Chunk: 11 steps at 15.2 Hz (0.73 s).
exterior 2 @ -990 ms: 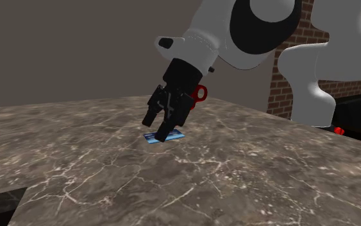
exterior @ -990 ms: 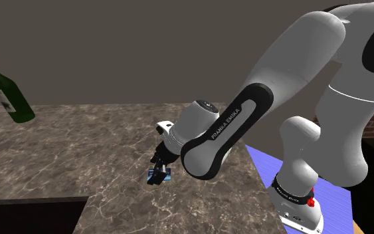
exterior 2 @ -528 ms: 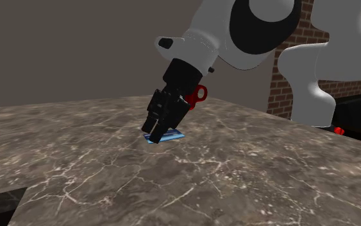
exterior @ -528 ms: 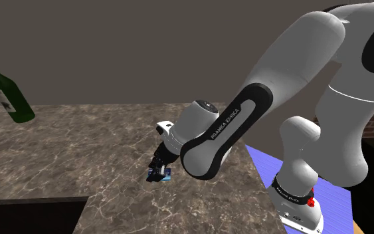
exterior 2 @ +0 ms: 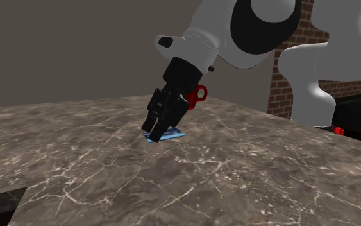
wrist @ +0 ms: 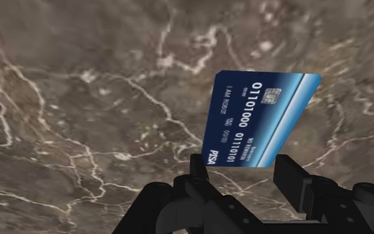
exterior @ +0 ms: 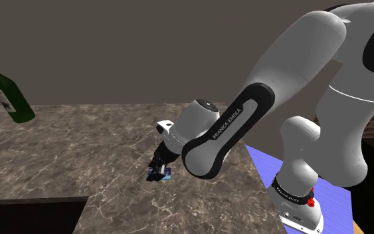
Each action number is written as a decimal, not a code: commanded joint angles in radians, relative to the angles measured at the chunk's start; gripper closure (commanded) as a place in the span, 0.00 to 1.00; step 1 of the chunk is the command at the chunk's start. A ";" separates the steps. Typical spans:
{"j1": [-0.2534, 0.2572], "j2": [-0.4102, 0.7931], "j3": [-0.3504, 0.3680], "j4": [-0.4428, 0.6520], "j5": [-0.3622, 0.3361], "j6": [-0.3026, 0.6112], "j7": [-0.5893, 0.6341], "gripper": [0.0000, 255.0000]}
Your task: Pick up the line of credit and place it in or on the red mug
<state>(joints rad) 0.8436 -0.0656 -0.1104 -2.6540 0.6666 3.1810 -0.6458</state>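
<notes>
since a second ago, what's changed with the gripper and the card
The gripper closed: its fingers, apart a second ago, drew in and now clasp the card. The card has not left its spot on the counter. The arm, the mug and the bottle stayed where they were.

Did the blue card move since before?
No. The blue card stays put on the marble counter, just below the red mug in the second exterior view.

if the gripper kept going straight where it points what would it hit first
The gripper has the blue card between its tips; straight on it would press into the marbled counter beneath, though depth is unclear.
</notes>
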 commanded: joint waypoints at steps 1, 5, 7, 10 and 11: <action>-0.067 -0.025 0.045 -0.012 -0.133 -0.018 0.111 1.00; -0.189 -0.084 0.134 -0.016 -0.284 -0.080 0.240 1.00; -0.223 -0.112 0.159 -0.013 -0.322 -0.112 0.273 1.00; -0.257 -0.151 0.183 -0.003 -0.361 -0.161 0.308 1.00; -0.266 -0.163 0.189 0.000 -0.370 -0.177 0.317 1.00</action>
<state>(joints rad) 0.5876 -0.2179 0.0736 -2.6591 0.3069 3.0206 -0.3370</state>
